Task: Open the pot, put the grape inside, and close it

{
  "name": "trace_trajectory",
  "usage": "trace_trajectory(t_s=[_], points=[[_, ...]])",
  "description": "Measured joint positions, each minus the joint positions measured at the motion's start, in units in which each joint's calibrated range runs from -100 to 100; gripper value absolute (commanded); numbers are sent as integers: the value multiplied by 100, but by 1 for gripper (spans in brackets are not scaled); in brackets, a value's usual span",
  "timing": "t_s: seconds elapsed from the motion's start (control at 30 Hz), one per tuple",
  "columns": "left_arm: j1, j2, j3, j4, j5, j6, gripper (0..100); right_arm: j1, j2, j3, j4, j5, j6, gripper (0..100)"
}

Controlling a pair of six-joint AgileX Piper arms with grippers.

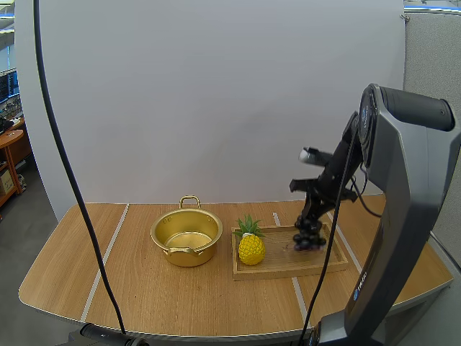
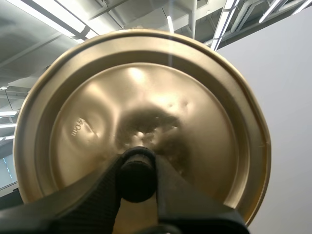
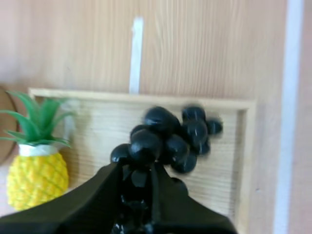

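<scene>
The right claw [image 3: 138, 168] pinches the grapes [image 3: 170, 134] over the tray [image 1: 288, 272], near the pineapple [image 1: 251, 247]. The left claw [image 2: 138, 183] is closed on the knob [image 2: 137, 170] of the lid [image 2: 146, 97]. The open pot [image 1: 186, 238] stands on the surface [image 1: 144, 295] beside the tray.

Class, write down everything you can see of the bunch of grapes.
The bunch of grapes is a tight cluster of round, glossy berries, dark purple to almost black, with a plastic-looking sheen. The right gripper pinches it from above, fingertips closed on the nearest berries. The cluster is over the right part of the wooden tray, apart from the toy pineapple at the tray's other end. Whether its lowest berries touch the tray floor cannot be told.
</scene>
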Motion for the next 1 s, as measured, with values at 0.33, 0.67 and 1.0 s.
trace_trajectory(t_s=[0.33,0.67,1.0], points=[[0,0,0,0,0,0,0,0,-1551,-606,48,393,0,0],[0,0,0,0,0,0,0,0,-2616,-606,62,660,0,0],[0,0,0,0,0,0,0,0,-2968,-606,922,728,0,0]])
